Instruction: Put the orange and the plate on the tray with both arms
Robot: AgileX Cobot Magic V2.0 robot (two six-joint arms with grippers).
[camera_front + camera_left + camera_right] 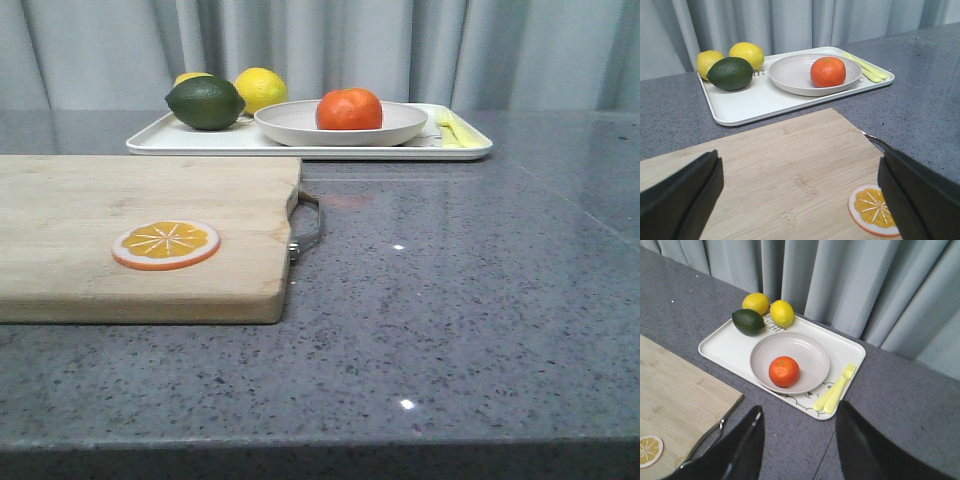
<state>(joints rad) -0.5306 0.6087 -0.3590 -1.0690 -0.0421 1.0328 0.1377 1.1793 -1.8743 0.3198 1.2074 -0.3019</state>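
The orange (349, 109) sits in the plate (300, 128) on the tray (190, 140); both pincers gape wide, holding nothing

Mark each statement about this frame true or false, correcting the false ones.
1. The orange sits in the plate. True.
2. The plate is on the cutting board. False: it rests on the tray.
3. Both grippers are open and hold nothing. True: left gripper, right gripper.
4. The orange slice lies on the tray. False: it lies on the cutting board.
5. A fork lies on the tray beside the plate. True.
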